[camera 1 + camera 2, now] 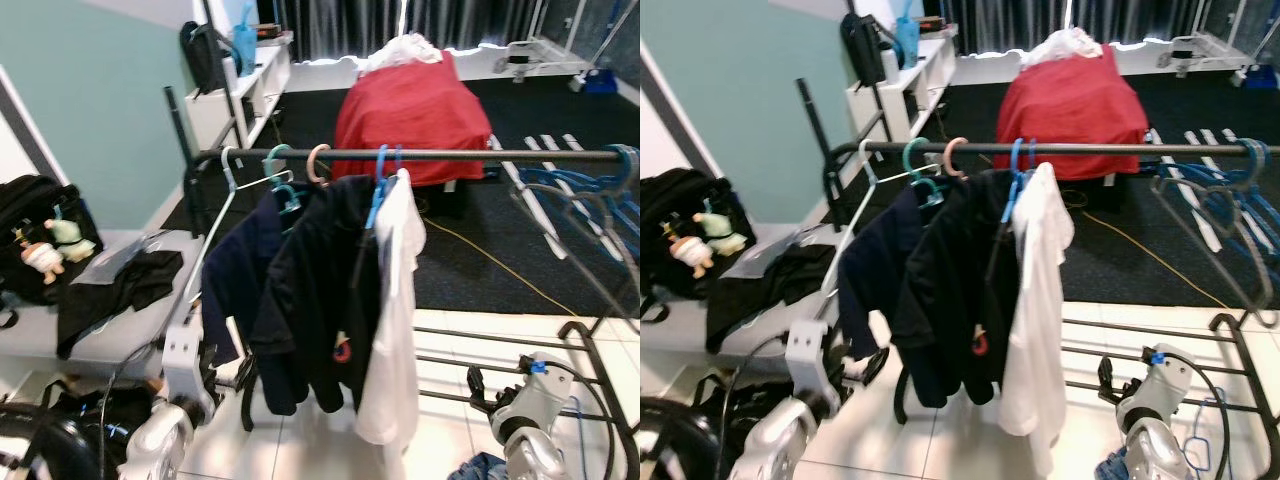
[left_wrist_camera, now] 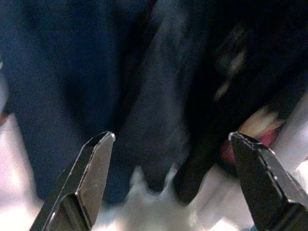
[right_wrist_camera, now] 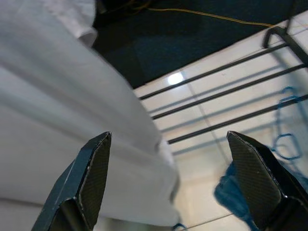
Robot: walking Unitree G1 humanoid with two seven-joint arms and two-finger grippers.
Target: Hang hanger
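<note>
A black rail (image 1: 470, 154) of a clothes rack runs across in front of me. From it hang a navy shirt (image 1: 240, 270), a black shirt (image 1: 320, 300) and a white shirt (image 1: 395, 310) on white, teal, pink and blue hangers. Several empty blue hangers (image 1: 600, 185) cluster at the rail's right end. My left gripper (image 2: 172, 139) is open, low and close to the dark shirts' hems. My right gripper (image 3: 168, 137) is open too, low beside the white shirt's hem, with nothing between its fingers.
The rack's lower bars (image 1: 470, 350) cross the tiled floor on the right. Blue cloth (image 1: 480, 468) lies on the floor by my right arm. A grey bench (image 1: 100, 340) on the left carries black clothing and a black bag (image 1: 35, 230). A red-covered object (image 1: 410, 110) stands behind the rack.
</note>
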